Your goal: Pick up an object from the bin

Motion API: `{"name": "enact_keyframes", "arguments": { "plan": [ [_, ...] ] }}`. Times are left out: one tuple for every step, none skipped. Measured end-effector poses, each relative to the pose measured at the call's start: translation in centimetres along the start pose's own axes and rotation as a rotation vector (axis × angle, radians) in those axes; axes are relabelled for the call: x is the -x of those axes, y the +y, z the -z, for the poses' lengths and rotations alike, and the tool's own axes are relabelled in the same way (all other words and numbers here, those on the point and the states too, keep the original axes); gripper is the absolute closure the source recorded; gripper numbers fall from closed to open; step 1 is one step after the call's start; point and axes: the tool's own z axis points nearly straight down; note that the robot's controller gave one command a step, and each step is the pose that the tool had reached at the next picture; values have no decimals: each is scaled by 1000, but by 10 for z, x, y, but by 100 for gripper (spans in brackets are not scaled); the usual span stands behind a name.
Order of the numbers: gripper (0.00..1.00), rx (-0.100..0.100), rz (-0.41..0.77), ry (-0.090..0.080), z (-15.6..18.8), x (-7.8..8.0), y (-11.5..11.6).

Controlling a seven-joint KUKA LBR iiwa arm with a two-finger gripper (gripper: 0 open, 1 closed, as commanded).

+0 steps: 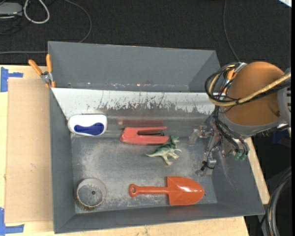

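A small green plastic toy dinosaur (163, 153), spiky and thin-legged, lies near the middle of the grey metal bin (128, 77), a little right of centre; just below it lies an orange plastic toy shovel (184, 190), glossy, with its broad rounded blade to the right and its straight handle pointing left along the near wall; these two are the things nearest to the claw.

The gripper (206, 163) is a dark, bare-metal assembly hanging low over the scuffed floor at the bin's right side, beside the dinosaur and just above the shovel's blade, apart from both; whether it is open or closed cannot be told, and nothing shows in its grasp.

The arm comes in over the right rim, wrist pointing down, under a smooth rounded orange cover (250, 100) looped with black and yellow cables (221, 85).

Further left lie a flat red plastic clip-shaped piece (142, 135), a white oval case with a blue inset (87, 124) against the far wall, and a dull grey round metal disc (91, 192) in the near left corner.
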Motion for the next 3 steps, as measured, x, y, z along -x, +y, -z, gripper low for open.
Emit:
{"name": "enact_keyframes", "arguments": {
  "plan": [
    [0,0,0,0,0,0,0],
    [0,2,-33,11,-87,-6,9],
    [0,0,-49,-11,-86,28,38]
  ]
}}
